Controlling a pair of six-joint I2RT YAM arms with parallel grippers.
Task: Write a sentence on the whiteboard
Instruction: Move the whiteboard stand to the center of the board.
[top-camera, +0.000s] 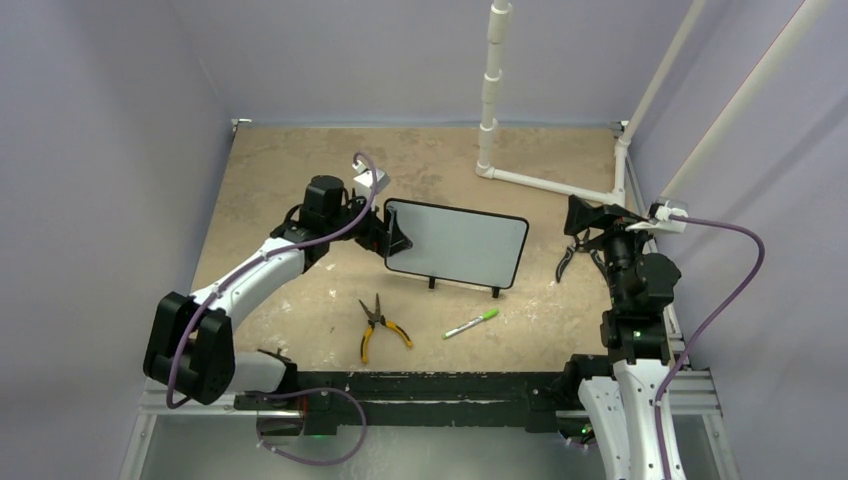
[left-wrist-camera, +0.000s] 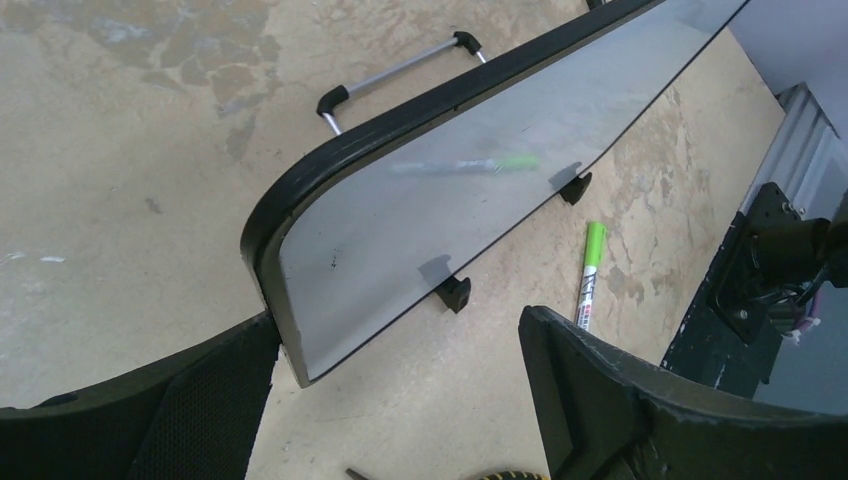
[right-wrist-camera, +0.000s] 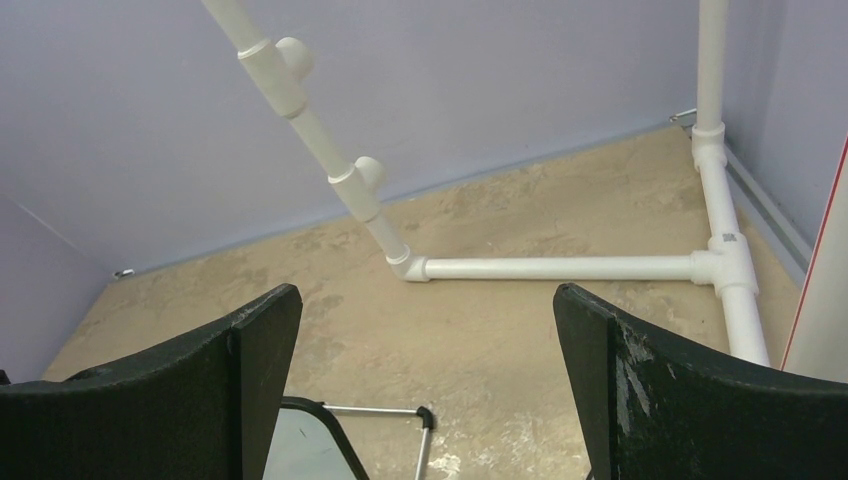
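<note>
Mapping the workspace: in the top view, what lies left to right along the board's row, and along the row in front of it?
Board's row: left arm → whiteboard → right arm. In front: pliers → marker.

Whiteboard (top-camera: 457, 243): small wide rectangle with a grey-white face, thin black frame and rounded corners. It stands on its long edge on two little black feet (top-camera: 432, 283) near the middle of the worktop (top-camera: 300, 170), with its face tipped up toward the near side. It runs roughly left to right, slightly skewed (right end a touch nearer than the left). The face looks plain and glossy in the overhead and left wrist views, with a few tiny dark specks near the left end; whether any writing is on it cannot be told.
</note>
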